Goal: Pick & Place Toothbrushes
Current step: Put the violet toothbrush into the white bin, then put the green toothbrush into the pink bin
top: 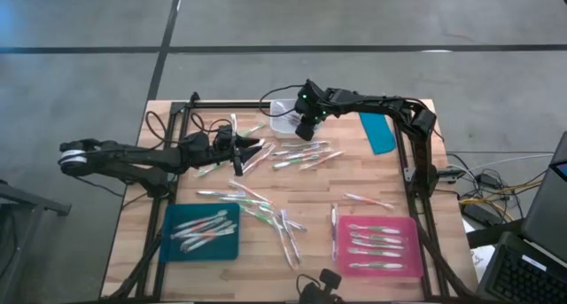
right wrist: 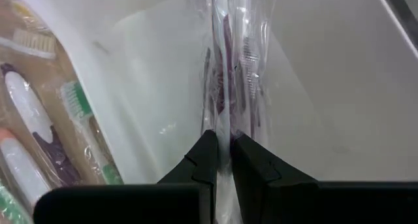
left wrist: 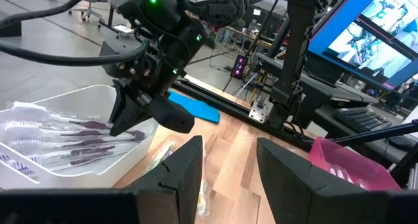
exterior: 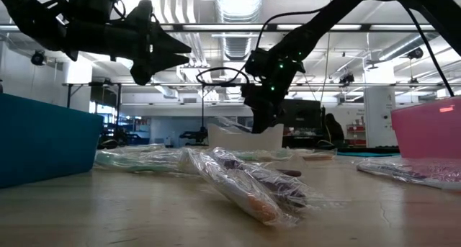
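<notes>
Right end effector [right wrist: 223,149] pinches a wrapped toothbrush [right wrist: 228,74] over the white bin [top: 285,118] at the counter's [top: 310,184] far edge. Left end effector [left wrist: 228,162] spread, empty, mid-counter.

Pale planked wooden desk [top: 310,184], matt; toothbrushes [top: 301,153] sealed in glossy, crinkled clear plastic wrappers; white bin [left wrist: 134,152] smooth translucent plastic.

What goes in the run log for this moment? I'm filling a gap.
right gripper: shut on wrapped toothbrush, over white bin | left gripper: open, empty, above table | teal tray, pink tray: hold toothbrushes
</notes>
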`<state>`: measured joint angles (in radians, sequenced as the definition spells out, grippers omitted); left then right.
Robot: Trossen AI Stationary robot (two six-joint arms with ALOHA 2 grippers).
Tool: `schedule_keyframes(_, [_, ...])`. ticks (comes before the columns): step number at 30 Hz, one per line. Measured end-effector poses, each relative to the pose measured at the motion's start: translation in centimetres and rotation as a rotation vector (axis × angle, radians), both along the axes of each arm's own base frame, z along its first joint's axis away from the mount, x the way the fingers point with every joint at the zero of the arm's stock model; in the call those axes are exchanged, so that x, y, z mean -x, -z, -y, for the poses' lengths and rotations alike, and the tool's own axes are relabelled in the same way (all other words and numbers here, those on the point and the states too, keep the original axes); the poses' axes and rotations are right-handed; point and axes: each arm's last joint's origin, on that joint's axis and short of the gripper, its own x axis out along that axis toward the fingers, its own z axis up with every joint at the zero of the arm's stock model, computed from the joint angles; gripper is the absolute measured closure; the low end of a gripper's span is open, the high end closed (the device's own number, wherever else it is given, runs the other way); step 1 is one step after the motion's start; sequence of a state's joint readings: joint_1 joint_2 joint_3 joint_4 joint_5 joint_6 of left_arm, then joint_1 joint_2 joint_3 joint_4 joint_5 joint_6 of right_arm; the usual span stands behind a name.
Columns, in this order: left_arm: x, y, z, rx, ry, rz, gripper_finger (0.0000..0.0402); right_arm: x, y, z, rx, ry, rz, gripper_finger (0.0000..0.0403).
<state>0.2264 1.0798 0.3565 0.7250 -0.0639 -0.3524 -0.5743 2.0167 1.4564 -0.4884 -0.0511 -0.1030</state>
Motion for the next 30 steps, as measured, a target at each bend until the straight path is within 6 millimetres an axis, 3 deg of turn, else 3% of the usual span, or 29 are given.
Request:
schedule_keyframes(5, [0.0,0.0,0.0,0.0,0.0,0.0,0.0252,0.1,0.2,0.0,-0.012,0.023,0.005,0.0363])
schedule_keyframes(20, [0.0,0.0,0.0,0.0,-0.001,0.0,0.0252,-0.1,-0.1,0.2,0.003,0.017,0.023,0.0253])
schedule_keyframes(24, [0.0,0.0,0.0,-0.001,0.0,0.0,0.0252,-0.2,-1.2,0.2,0.017,0.016,0.044,0.023])
schedule_keyframes(30, [0.0,0.0,0.0,-0.001,0.0,0.0,0.0252,0.3,-4.5,-0.8,0.045,0.006,0.095,0.0223])
